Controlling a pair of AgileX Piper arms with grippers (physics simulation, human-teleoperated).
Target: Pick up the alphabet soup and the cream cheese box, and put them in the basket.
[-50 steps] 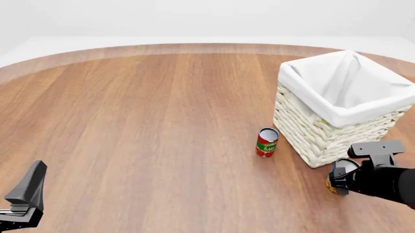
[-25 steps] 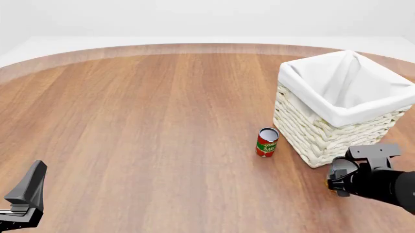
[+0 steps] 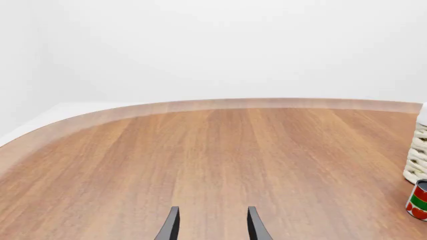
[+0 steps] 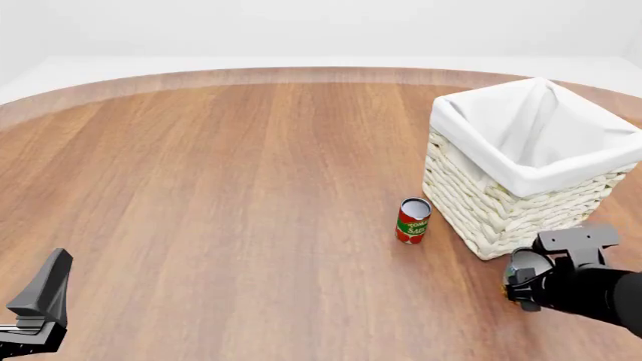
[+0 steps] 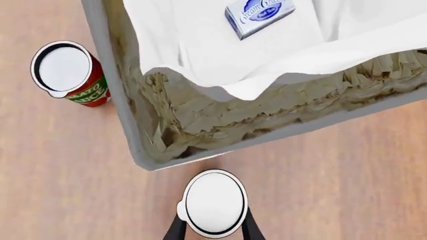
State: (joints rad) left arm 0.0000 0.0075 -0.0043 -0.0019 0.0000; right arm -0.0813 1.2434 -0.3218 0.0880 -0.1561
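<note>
The alphabet soup (image 5: 215, 202) shows its silvery-white top between the two fingers of my right gripper (image 5: 213, 229), which is shut on it. In the front view the alphabet soup (image 4: 528, 265) stands close to the near corner of the basket (image 4: 482, 218), with the right gripper (image 4: 522, 284) around it. The cream cheese box (image 5: 260, 15), blue and white, lies flat on the cloth liner inside the basket (image 5: 200, 120). My left gripper (image 3: 211, 231) is open and holds nothing; it sits far off at the near left of the table (image 4: 42, 297).
A red and green tomato sauce can (image 4: 413, 219) stands upright just left of the basket, also seen as the tomato sauce can (image 5: 69, 74) in the right wrist view. The round wooden table (image 4: 221, 188) stretches to the left and far side.
My right arm has crept a little left and toward the near edge, staying at the soup can by the basket's corner. The left arm has not moved.
</note>
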